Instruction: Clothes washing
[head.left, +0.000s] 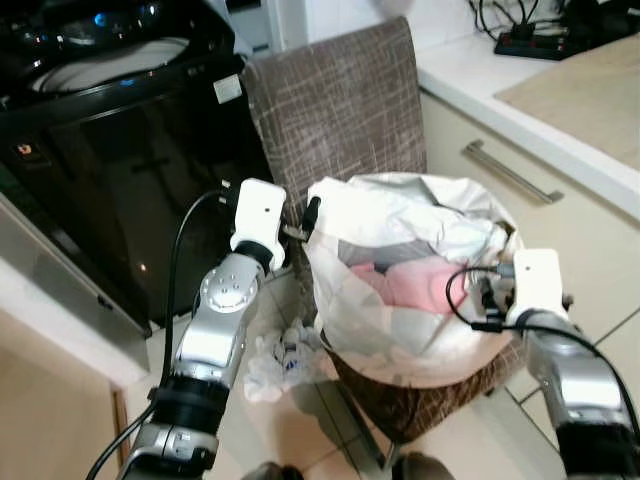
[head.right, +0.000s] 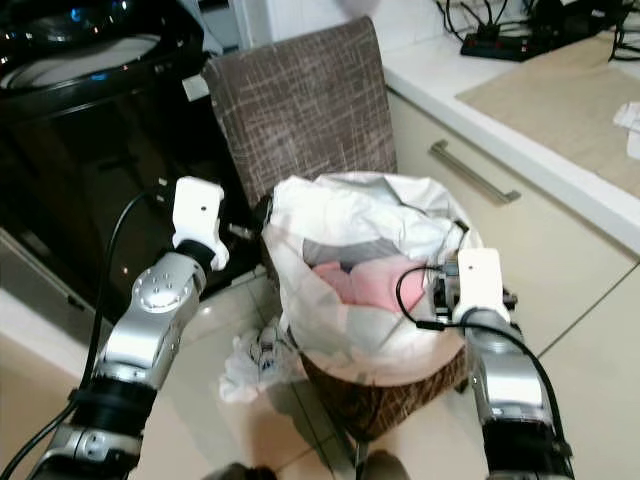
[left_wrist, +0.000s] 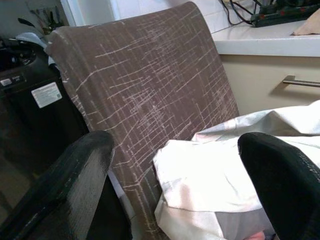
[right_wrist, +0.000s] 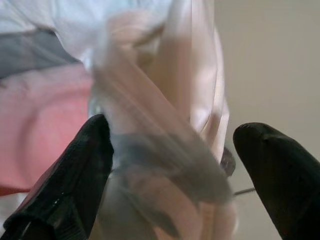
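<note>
On the woven brown chair (head.left: 340, 100), a crinkled bag (head.left: 400, 300) — both end effectors spread wide.

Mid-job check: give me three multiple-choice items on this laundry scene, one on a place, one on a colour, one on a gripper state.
1. Where does the white bag of clothes sit?
A. On the seat of the brown chair
B. On the countertop
C. Inside the washing machine

2. What colour is the garment showing in the bag's mouth?
A. Green
B. Pink
C. Yellow

3. How does the right gripper stand?
A. Shut on the chair's backrest
B. Shut with nothing in it
C. Open, its fingers either side of the bag's rim

Answers: 1 A, the chair's seat shows under the bag; 2 B, pink cloth shows in both eye views; 3 C, the right wrist view shows a wide gap between the fingers, plastic between them.
</note>
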